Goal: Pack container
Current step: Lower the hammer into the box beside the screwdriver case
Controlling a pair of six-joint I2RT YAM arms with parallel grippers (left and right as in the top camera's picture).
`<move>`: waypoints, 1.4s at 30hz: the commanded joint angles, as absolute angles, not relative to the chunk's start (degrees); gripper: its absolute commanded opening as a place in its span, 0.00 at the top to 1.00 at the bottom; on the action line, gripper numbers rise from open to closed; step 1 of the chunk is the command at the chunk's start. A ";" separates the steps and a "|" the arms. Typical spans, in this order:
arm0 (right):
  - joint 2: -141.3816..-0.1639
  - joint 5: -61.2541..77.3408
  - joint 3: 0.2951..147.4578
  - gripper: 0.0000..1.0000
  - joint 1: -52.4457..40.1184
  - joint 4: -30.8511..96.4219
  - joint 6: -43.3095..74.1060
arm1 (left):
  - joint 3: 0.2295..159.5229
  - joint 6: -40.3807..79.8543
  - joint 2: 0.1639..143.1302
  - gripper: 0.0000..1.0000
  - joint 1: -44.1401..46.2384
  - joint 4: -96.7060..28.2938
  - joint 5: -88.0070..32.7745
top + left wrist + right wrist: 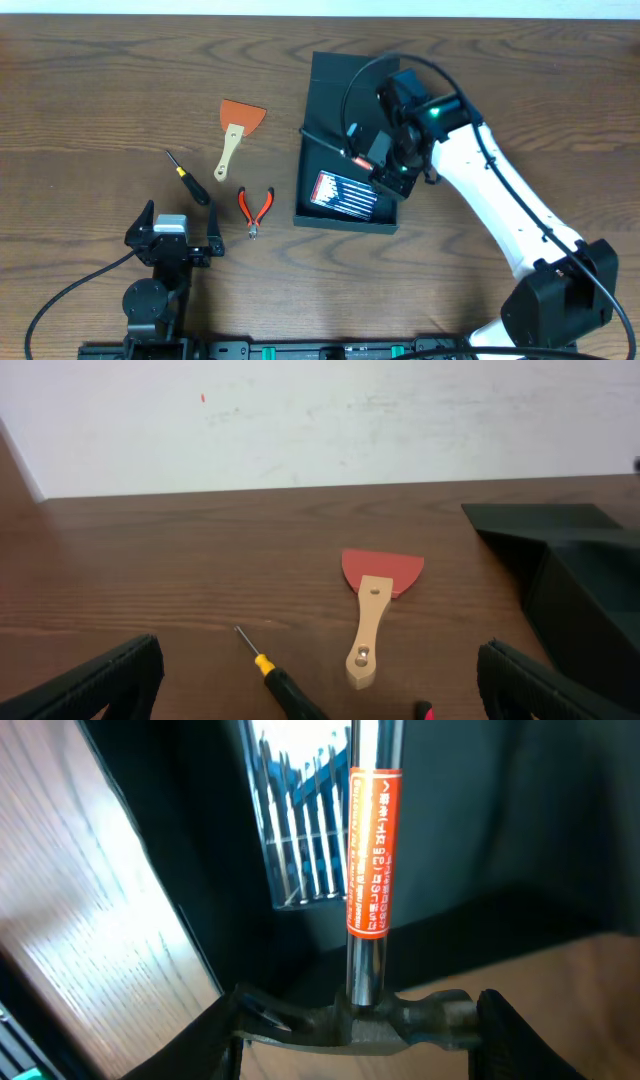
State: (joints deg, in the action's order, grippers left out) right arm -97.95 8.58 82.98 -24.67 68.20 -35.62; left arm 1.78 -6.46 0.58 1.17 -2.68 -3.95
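The container [345, 222], a dark teal-green box with its flap lid folded back, lies at the table's middle. A clear case of metal bits [340, 190] rests inside it. My right gripper [395, 160] hangs over the container's right side, shut on the head of a hammer [330, 143]. The hammer's shaft reaches left across the box. In the right wrist view the steel hammer [368, 860] with its orange label runs up from between my right gripper [360, 1030], over the container [500, 840]. My left gripper [177, 232] stands open and empty at the front left.
A red scraper with a wooden handle [235, 130], a black and yellow screwdriver [190, 180] and red pliers [255, 208] lie left of the container. The left wrist view shows the scraper [372, 610], the screwdriver [280, 680] and the container's corner [590, 580].
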 commanded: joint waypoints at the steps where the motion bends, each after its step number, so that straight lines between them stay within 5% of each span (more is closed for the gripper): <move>1: -96.75 9.21 78.81 0.99 -25.17 65.52 -36.95 | 0.23 -7.29 0.23 0.01 1.08 -3.55 -4.51; 42: -96.75 6.92 69.21 0.99 -24.32 56.97 -30.11 | 0.23 -7.29 0.23 0.01 1.08 -3.55 -4.51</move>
